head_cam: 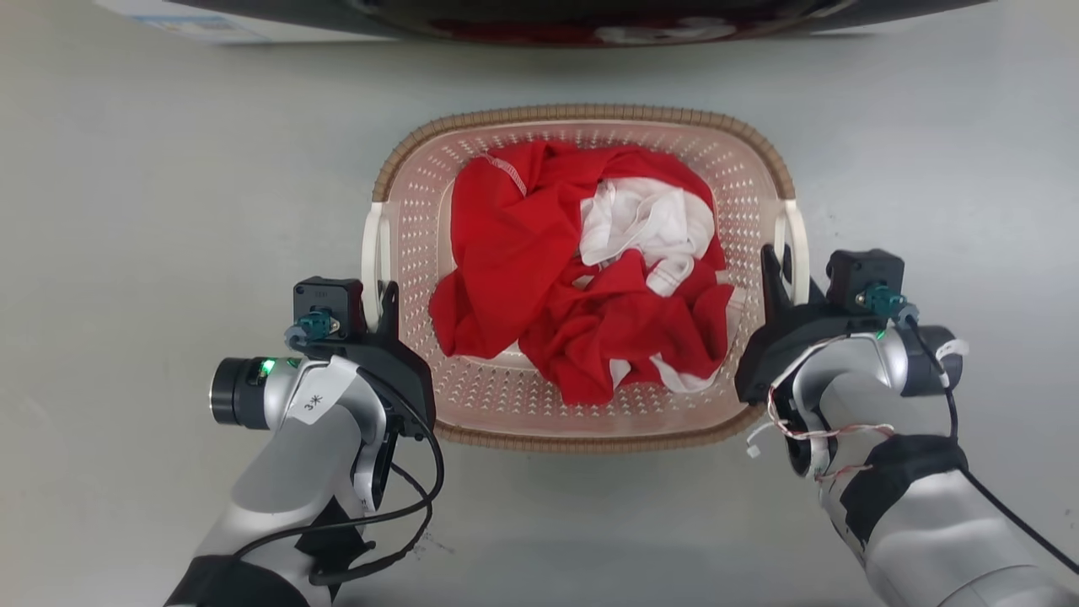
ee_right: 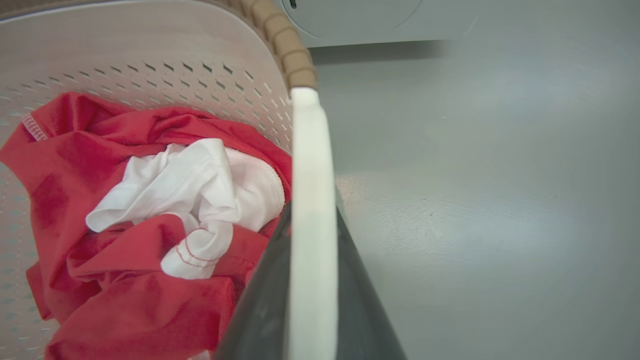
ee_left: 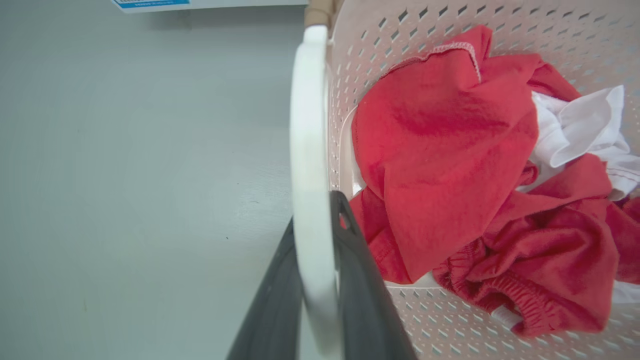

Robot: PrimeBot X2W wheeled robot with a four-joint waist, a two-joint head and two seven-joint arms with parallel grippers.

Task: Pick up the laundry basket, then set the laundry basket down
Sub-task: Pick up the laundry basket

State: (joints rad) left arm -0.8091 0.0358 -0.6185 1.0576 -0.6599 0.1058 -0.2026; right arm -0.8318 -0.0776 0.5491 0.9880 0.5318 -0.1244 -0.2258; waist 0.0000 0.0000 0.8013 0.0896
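Both wrist views reveal fingers (ee_left: 360,280) (ee_right: 260,310) clamping the laundry basket (ee_left: 500,30) handles (ee_left: 307,150) (ee_right: 310,175).

Rounded cream plastic laundry basket (head_cam: 742,181): rows of small slot perforations on walls, brown woven-look rim (head_cam: 590,111), plain white side handles (head_cam: 372,253). Crumpled red cloth (head_cam: 514,253), pale stitched hem. Bunched white cloth (head_cam: 641,221), red stitch lines. Smooth floor (head_cam: 169,211) pale grey. On left gripper (head_cam: 381,295) and right gripper (head_cam: 780,261): dark grey fingers (ee_left: 360,280), silver forearms (head_cam: 287,472), black wraps.
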